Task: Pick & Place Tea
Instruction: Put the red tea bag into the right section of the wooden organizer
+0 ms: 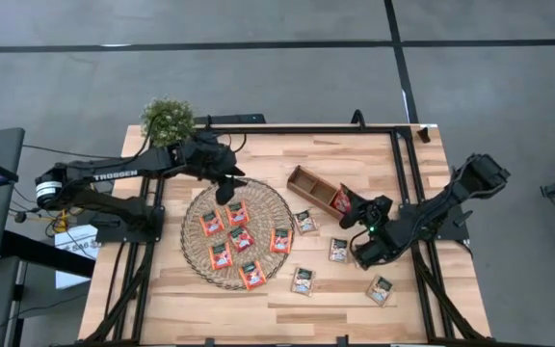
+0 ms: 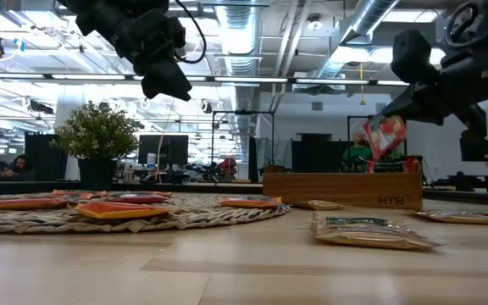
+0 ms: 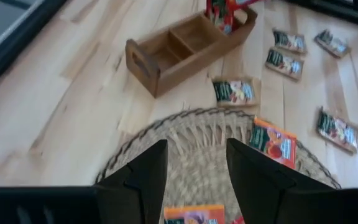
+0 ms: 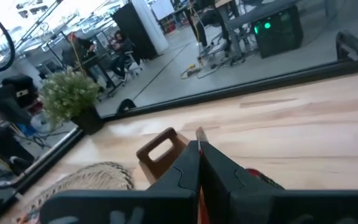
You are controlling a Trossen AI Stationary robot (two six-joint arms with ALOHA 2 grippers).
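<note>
Several red-orange tea sachets [image 1: 238, 213] lie flat on the round wicker mat [image 1: 200, 260]. Several green-and-pale sachets [image 1: 303, 280] lie on the bare table to the mat's right. My right gripper [image 1: 353, 208] is shut on one red-orange sachet [image 2: 385, 135] over the right end of the wooden tray [image 1: 308, 180]. My left gripper [image 1: 227, 189] hangs open above the mat's far edge, high over it in the low view, with nothing between its fingers [image 3: 157, 171]. My right gripper pinches the red-orange sachet by one edge [image 4: 200, 134] between its two shut fingers [image 4: 188, 168]. The fingers come about level from the table's right side. The sachet stands tilted on edge above the tray's right compartment [image 2: 388, 180]. Whether its lower end touches the tray I cannot tell.
A potted plant [image 1: 168, 119] stands at the table's far left corner. The tray's left and middle compartments [image 3: 173, 48] show empty. Dark frame rails [image 1: 405, 164] run along the table's sides. Bare wood lies along the near edge [image 1: 258, 323].
</note>
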